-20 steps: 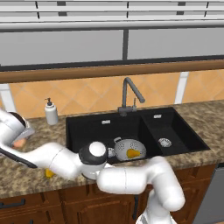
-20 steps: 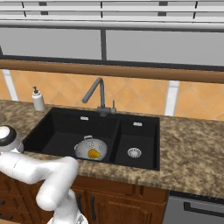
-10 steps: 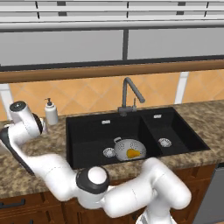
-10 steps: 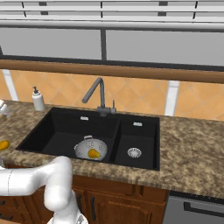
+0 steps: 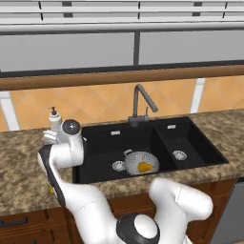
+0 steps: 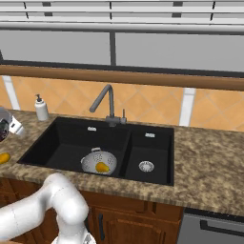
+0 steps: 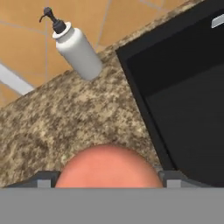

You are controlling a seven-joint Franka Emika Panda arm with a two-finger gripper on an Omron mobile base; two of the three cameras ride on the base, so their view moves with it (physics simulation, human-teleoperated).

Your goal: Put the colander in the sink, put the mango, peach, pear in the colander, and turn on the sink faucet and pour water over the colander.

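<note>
A pinkish-salmon peach (image 7: 109, 164) fills the gap between my gripper's (image 7: 109, 180) two finger tips, which press on its sides. The gripper (image 5: 49, 138) hangs over the counter at the sink's left rim, just in front of the soap bottle. The black double sink (image 5: 102, 147) (image 6: 66, 140) holds the grey colander (image 5: 138, 159) (image 6: 93, 161) in its large basin. An orange-yellow mango (image 5: 145, 167) (image 6: 102, 167) lies in the colander. The dark faucet (image 5: 140, 102) (image 6: 107, 102) stands behind the basins, and no water runs from it. The pear I cannot make out.
A white soap pump bottle (image 5: 55, 119) (image 6: 41, 108) (image 7: 76, 48) stands on the speckled counter (image 7: 52, 118) left of the sink. A yellow-orange fruit (image 6: 4, 158) lies at the counter's far left, cut off by the frame edge. Tiled wall rises behind.
The arm has swung up from the left counter and to the right, carrying the peach to the sink's left rim. Colander and mango have not moved.
</note>
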